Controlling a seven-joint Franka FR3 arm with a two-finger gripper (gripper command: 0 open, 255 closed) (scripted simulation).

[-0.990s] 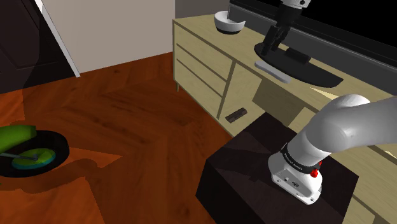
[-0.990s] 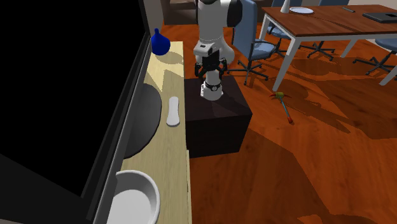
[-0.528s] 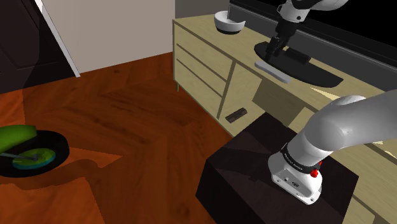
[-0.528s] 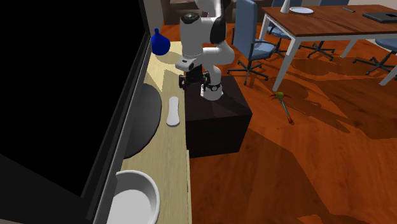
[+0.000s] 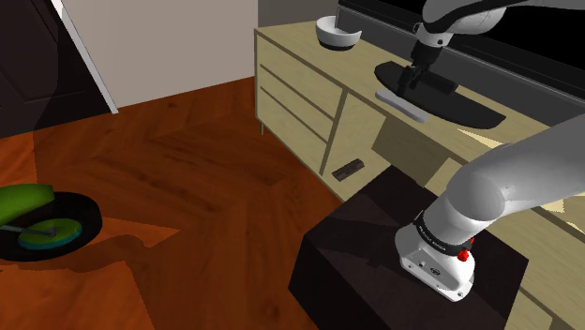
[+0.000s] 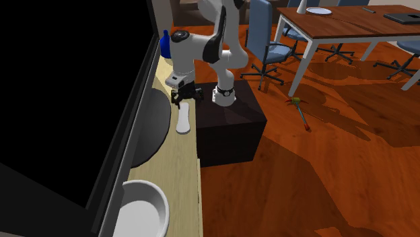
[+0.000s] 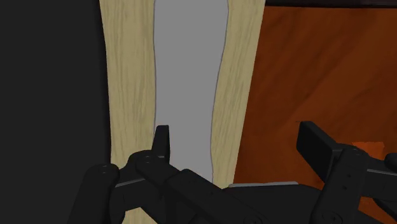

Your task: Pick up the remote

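Fingers [image 6: 183, 101]: two, black, pointing down, standing well apart and holding nothing.
Remote [image 6: 182, 121]: one, pale grey, long and slim, lying flat right under the fingers. In the wrist view one fingertip overlaps the remote's [image 7: 188, 83] edge, while the other hangs out over the floor [image 7: 305, 63]. Whether any tip touches it cannot be told.
Surface [image 6: 183, 168]: one pale wooden sideboard top beneath the fingers; the remote runs along its length, close to the front edge.
Television base [image 6: 151, 128]: one, dark, flat and rounded, just beside the remote on the side away from the floor-side finger.
Screen [image 6: 67, 101]: one, black, beyond the base, farther from the fingers.
Bowl [image 6: 141, 209]: one, white, on the surface, well apart from the fingers, past the remote's far end.
Vase [image 6: 167, 46]: one, blue, on the surface at the opposite end, behind the fingers and partly hidden by the arm.
Arm [image 6: 202, 47]: one, white, bending from the stand over to the surface.
Stand [image 6: 229, 128]: one dark box on the floor, close against the sideboard's front, on the floor side of the fingers.
Small dark object [image 5: 348, 170]: one, in the sideboard's open compartment, well below the fingers.
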